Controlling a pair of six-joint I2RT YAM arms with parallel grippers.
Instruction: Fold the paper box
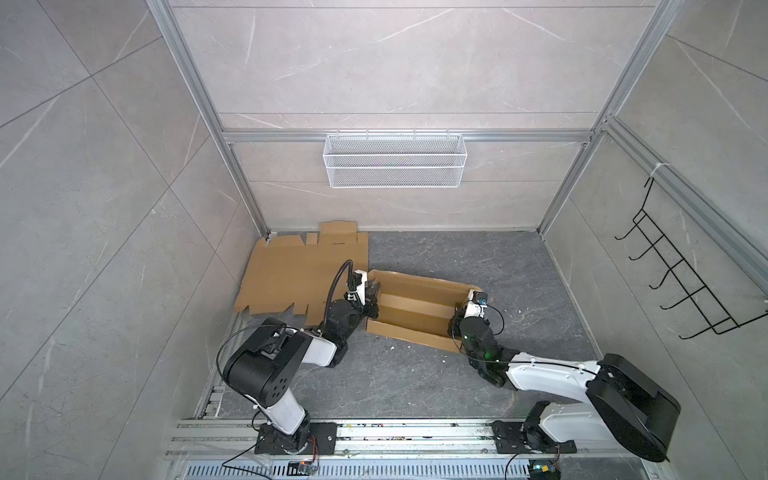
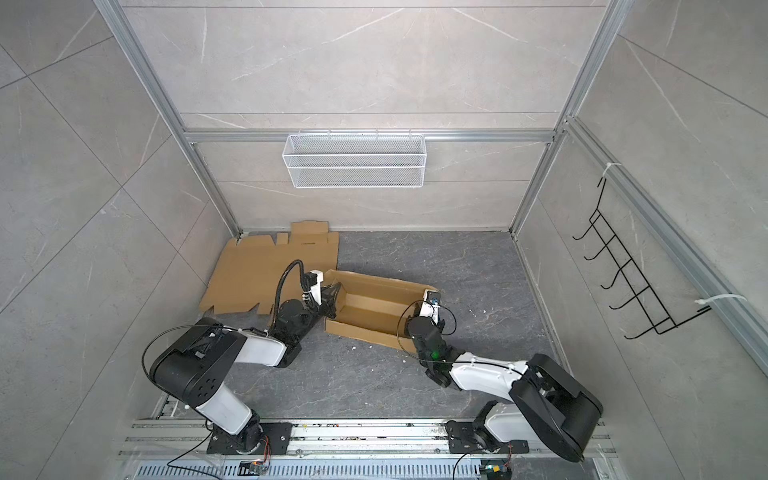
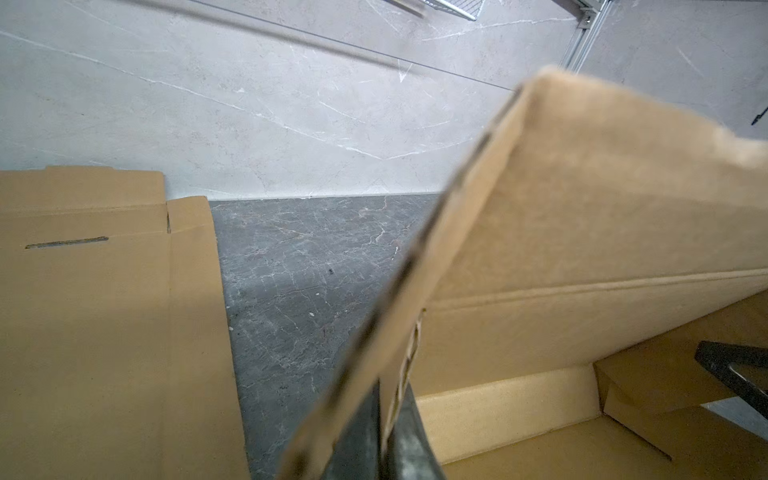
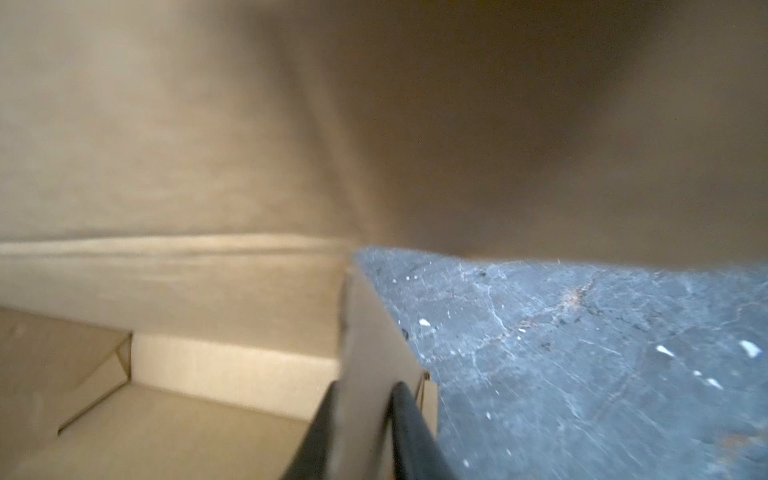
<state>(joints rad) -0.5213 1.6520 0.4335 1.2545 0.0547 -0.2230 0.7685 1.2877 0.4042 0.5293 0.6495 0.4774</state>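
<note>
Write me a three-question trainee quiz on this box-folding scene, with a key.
1. Multiple choice: relative to the half-folded cardboard box, the flat cardboard blank lies: A) inside it; B) on the tabletop, to its left in both top views; C) on top of it.
2. True or false: the left gripper is shut on the box's left end wall.
3. Short answer: what hangs on the back wall?

Key: 1 B. 2 True. 3 The white wire basket.
</note>
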